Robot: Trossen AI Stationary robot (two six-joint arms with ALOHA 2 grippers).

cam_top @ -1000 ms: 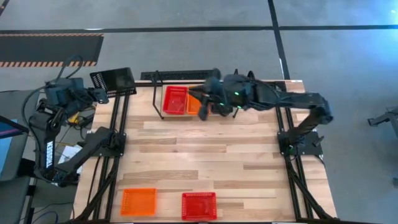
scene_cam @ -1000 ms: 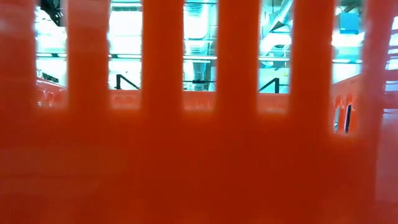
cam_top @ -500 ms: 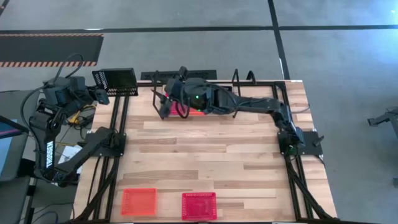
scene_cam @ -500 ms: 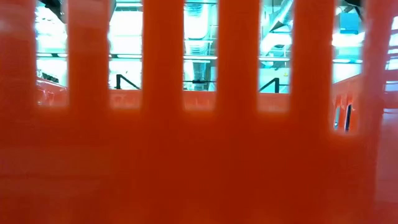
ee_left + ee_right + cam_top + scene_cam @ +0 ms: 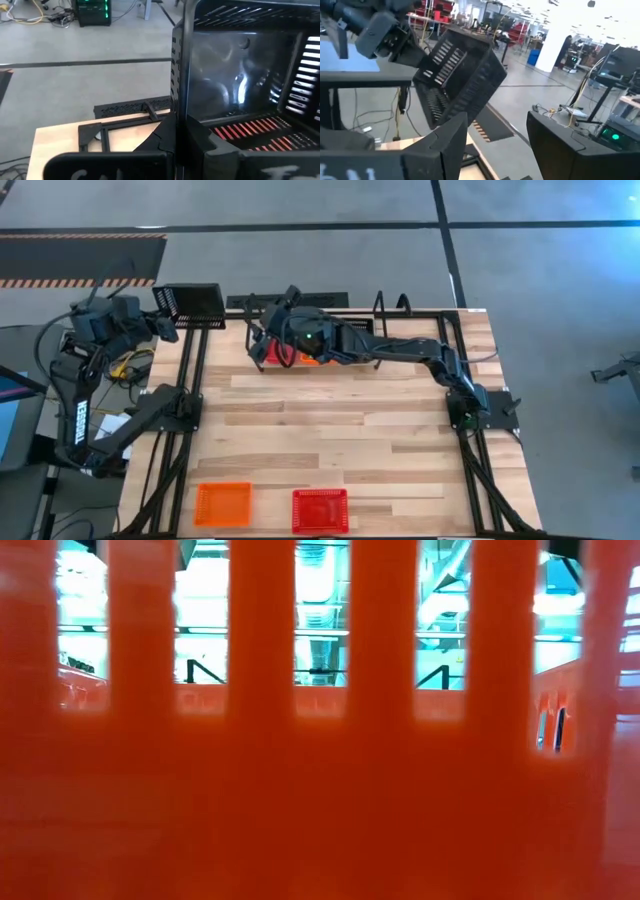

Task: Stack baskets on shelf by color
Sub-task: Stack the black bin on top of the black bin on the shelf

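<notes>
The left gripper (image 5: 158, 327) is clamped on the rim of a black basket (image 5: 189, 305), holding it off the table's far left corner. The shelf (image 5: 420, 332) lies to its right, along the far edge. The right gripper (image 5: 272, 340), fingers spread and apparently empty, hovers over the red basket (image 5: 262, 354) there, so the left arm must carry across.

high view: looks straight down from well above, taking in the whole table (image 5: 330, 430) and both arms.
low view: at tabletop height, facing level into the room, pressed against a red basket (image 5: 320, 790) wall that fills the frame.
left wrist view: close behind a black basket (image 5: 250, 75), facing its inside.
right wrist view: faces the left arm; shares that black basket (image 5: 457, 80), upper left of frame.
</notes>
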